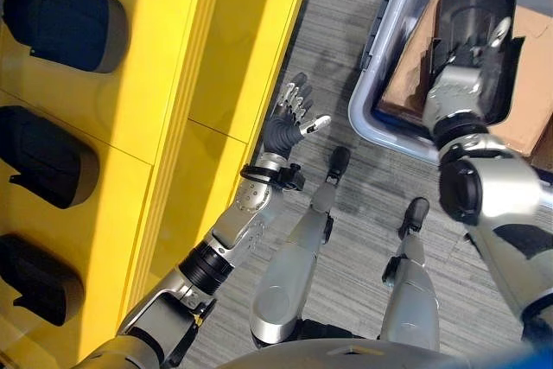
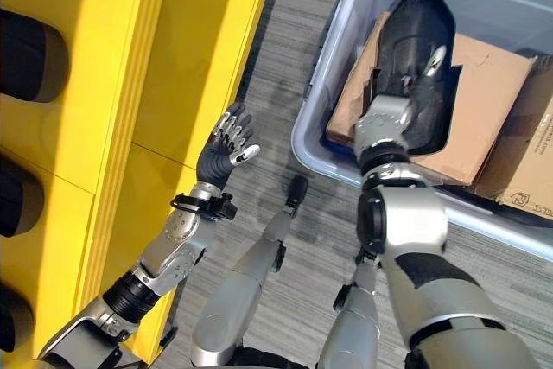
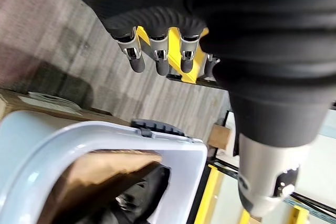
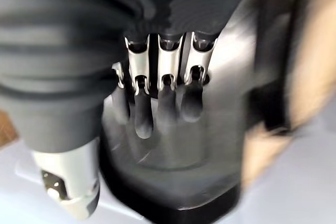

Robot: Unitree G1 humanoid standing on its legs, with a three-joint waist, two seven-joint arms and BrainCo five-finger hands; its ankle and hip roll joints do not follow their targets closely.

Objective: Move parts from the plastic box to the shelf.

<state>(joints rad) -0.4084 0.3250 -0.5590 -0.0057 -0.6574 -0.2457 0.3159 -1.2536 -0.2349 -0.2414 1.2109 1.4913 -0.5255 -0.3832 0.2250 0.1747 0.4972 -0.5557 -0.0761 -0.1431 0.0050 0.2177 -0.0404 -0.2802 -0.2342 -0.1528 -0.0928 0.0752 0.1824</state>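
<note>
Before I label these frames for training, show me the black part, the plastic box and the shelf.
black part [image 2: 415, 23]: right eye view, its upper shell.
plastic box [image 2: 313, 149]: right eye view, its near-left rim.
shelf [image 1: 147, 84]: left eye view, its yellow face.

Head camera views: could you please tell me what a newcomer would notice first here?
The bright yellow shelf on the robot's left, with dark moulded parts in its bays. Then the right hand lying on a black glossy part in the translucent plastic box, while the left hand hovers open over the floor.

Glossy plastic part [image 2: 415, 49], cardboard sheet [image 2: 484, 101]
</note>
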